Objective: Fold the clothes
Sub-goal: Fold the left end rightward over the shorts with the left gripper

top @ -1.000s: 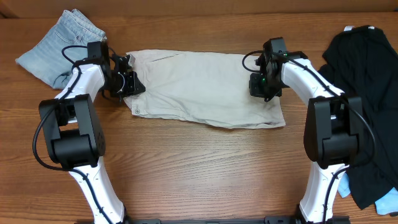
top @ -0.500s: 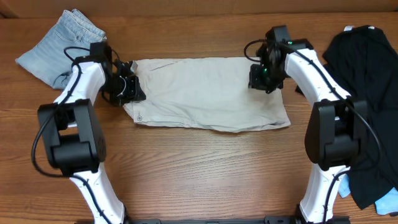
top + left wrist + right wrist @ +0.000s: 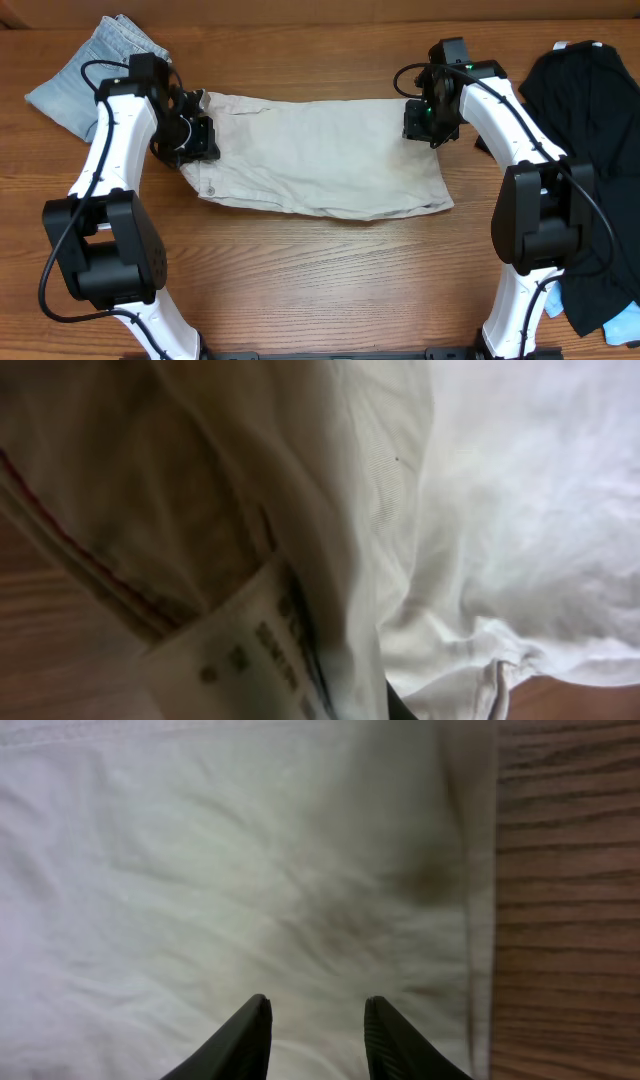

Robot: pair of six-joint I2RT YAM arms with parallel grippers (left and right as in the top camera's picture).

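Because the pale beige khaki cotton shorts [image 3: 320,155] are soft, light and limp, they will sag and wrinkle wherever they are unsupported, so they are best taken by the firmer stitched parts: the waistband, the hems and the corners. They lie spread lengthwise across the far half of the brown wooden table [image 3: 320,290], between the two arms, mostly flat with a slightly wavy near edge.

The left end effector [image 3: 192,142] sits at the waistband end. Its wrist view is filled with bunched cloth and a white printed label [image 3: 250,650] right against the lens, so I judge it clenched on the shorts there (the fingers themselves are hidden by fabric). The right end effector [image 3: 315,1020] hovers over the opposite end near the hem, its two dark fingertips apart with flat cloth showing between them, grasping nothing.

A fold will likely need both ends held at matching corners; a single layer pinched mid-panel would probably slip or drag askew.

A light-blue denim garment [image 3: 95,75] lies at the far left corner, and a black garment [image 3: 590,120] is heaped at the right, both apart from the shorts.
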